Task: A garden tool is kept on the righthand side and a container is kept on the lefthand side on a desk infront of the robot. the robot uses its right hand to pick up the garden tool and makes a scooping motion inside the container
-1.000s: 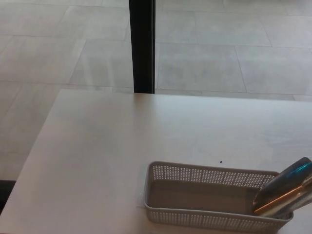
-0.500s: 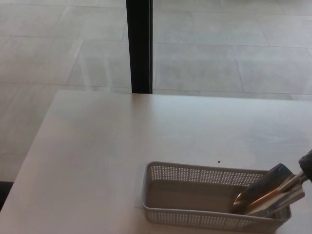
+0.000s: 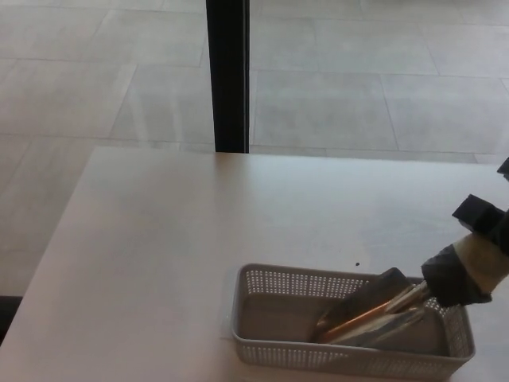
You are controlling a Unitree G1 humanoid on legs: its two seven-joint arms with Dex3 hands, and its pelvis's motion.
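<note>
Now the garden tool is reaching deeper into the container vs half a sec ago: its metal blade was sitting at the right end of the basket, and it's now lying low across the middle, tip pointing toward lower centre of the frame. The right hand is coming into view at the right edge, mid-low, where before only a sliver was showing; it's gripping the tool's handle end, fingers closed round it, w/ a pale band showing on the handle. Left hand isn't in view.

Meaning for the task, as I'm reading it: pickup is done and the scoop is underway, w/ the blade sweeping along the basket floor toward its left end. Can't tell if the tip is actually touching the bottom. Container looks empty apart from the tool.

Surface & room: the desk is pale, matte, bare, filling the lower half; the perforated grey container is sitting at bottom centre-right, partly cut by the lower edge. Beyond the desk, grey floor tiles are filling the top half, and a dark vertical post is standing upper centre-left.
</note>
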